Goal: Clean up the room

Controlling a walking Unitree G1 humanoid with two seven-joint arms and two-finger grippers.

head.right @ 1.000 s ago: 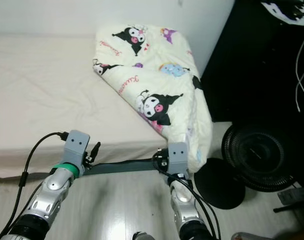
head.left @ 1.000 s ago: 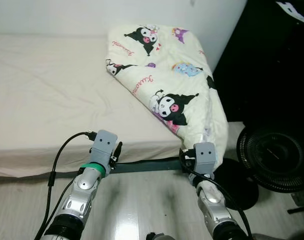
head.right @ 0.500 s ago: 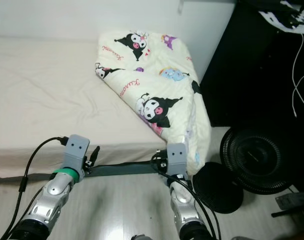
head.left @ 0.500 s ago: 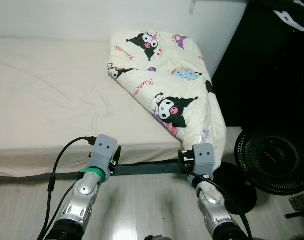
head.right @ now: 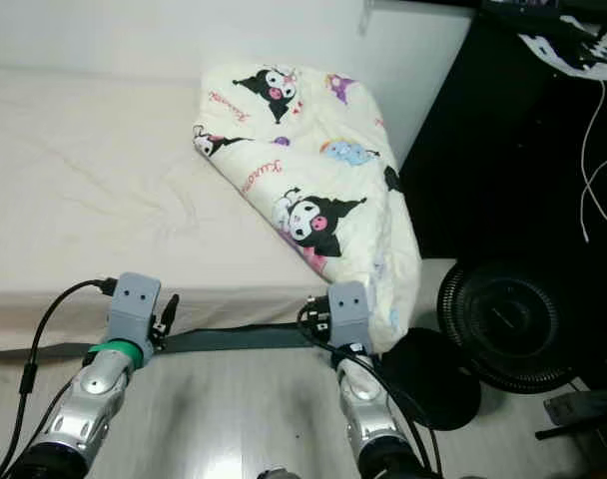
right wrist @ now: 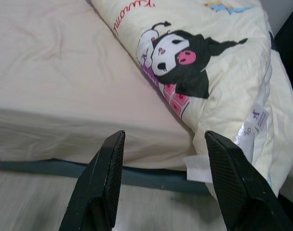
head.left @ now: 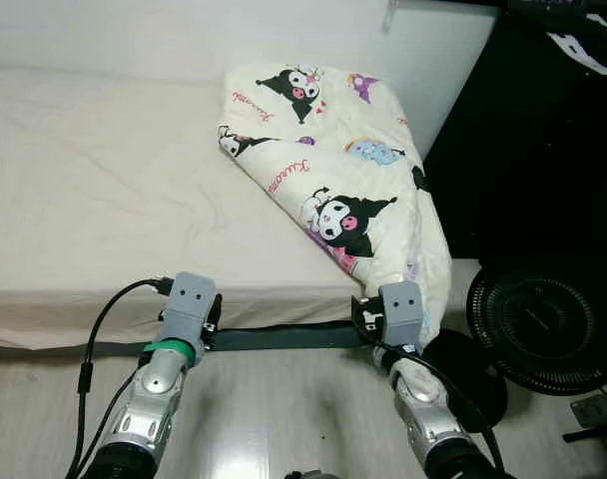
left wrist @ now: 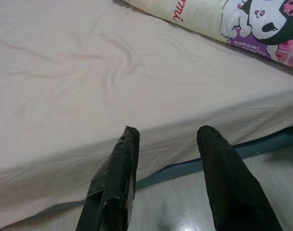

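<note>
The cartoon-print quilt (head.left: 333,170) lies folded at upper centre, draping off the mattress (head.left: 94,190) corner. Both the left gripper (left wrist: 168,139) and the right gripper (right wrist: 163,144) hover by the bed's edge, fingers spread, empty. A black fan (head.left: 543,324), probably floor-standing, sits lower right.

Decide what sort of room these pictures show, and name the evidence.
Most likely a bedroom: a low bed with a cream sheet, a cartoon-print comforter bundled on its right end and spilling over the edge, and a black floor fan on the pale floor beside it.
</note>
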